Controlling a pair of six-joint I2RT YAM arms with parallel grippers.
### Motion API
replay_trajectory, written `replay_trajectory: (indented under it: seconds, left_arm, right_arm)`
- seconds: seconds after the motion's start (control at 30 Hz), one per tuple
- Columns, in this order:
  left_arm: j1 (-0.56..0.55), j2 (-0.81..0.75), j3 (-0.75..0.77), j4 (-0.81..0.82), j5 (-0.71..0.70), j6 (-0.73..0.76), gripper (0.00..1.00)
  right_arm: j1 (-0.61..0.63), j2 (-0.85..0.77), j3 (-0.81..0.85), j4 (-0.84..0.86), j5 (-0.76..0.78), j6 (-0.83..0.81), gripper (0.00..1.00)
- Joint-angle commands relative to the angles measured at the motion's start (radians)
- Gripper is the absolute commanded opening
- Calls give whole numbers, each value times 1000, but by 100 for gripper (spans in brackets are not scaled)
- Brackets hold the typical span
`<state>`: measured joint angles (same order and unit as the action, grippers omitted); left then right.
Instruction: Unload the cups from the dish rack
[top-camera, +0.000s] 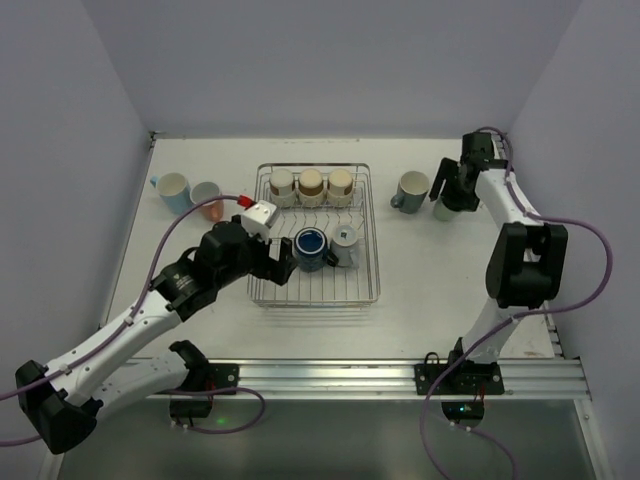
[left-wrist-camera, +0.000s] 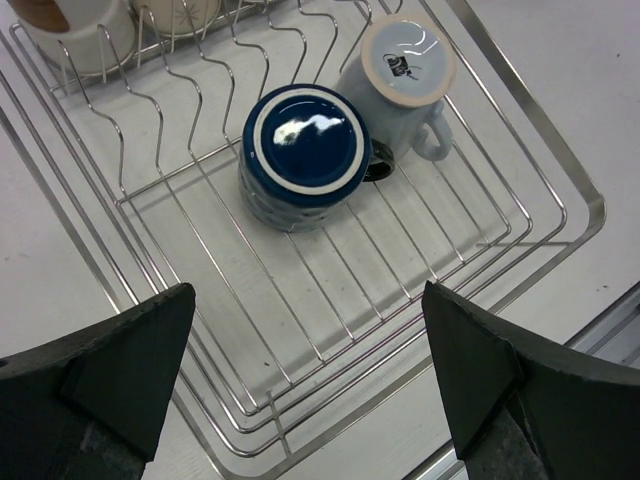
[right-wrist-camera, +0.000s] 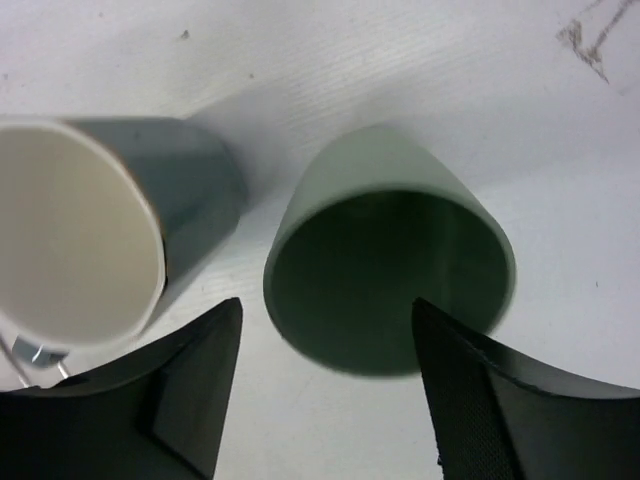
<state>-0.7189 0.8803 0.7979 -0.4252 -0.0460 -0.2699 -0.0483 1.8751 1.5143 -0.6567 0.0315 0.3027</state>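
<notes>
We count nine cups, and four of them are out of the dish rack (top-camera: 318, 290). A light blue cup (top-camera: 173, 190) and a pink cup (top-camera: 208, 200) lie on the table (top-camera: 440, 280), at about ten o'clock from the rack. A grey mug (right-wrist-camera: 190, 190) and a green cup (right-wrist-camera: 390, 250) stand at about two o'clock from it, close beside each other.

Five cups are left inside. Three cream cups (top-camera: 312, 185) sit in a row along the twelve o'clock side. A navy cup (left-wrist-camera: 300, 150) and a pale mug (left-wrist-camera: 405, 60) sit upside down and touching, nearer the three o'clock side.

The right gripper (right-wrist-camera: 327, 305) is over the green cup. Its fingers are apart, one on each side of the cup, and we do not think they are squeezing it. The cup stands on the table by itself, so that one looks done.

The left gripper (left-wrist-camera: 308, 290) is spread wide and holds nothing. It hangs over the nine o'clock side of the rack and points at the navy cup.

So we think the job is almost half done. The navy cup looks like the next one to come out.
</notes>
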Motion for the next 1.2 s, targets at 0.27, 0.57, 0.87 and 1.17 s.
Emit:
replay_trajectory:
  seconds: [0.27,0.57,0.87,1.17]
  left_arm:
    - [-76,293,110,160,-146,-91,100]
    - [-34,448,64,416,-75,81,100]
    - [-34,568,124,390,-71,101,100]
    - [-33,649,158,396,-61,124,100]
  right_arm:
    - [-1,-513,-410,353,-108,174,93]
    - [-1,-734,-624,526,-142,228,99]
    - [-1,-745,-638,574,-266,246,99]
    - [-1,-754,-640,583,-297,246,99]
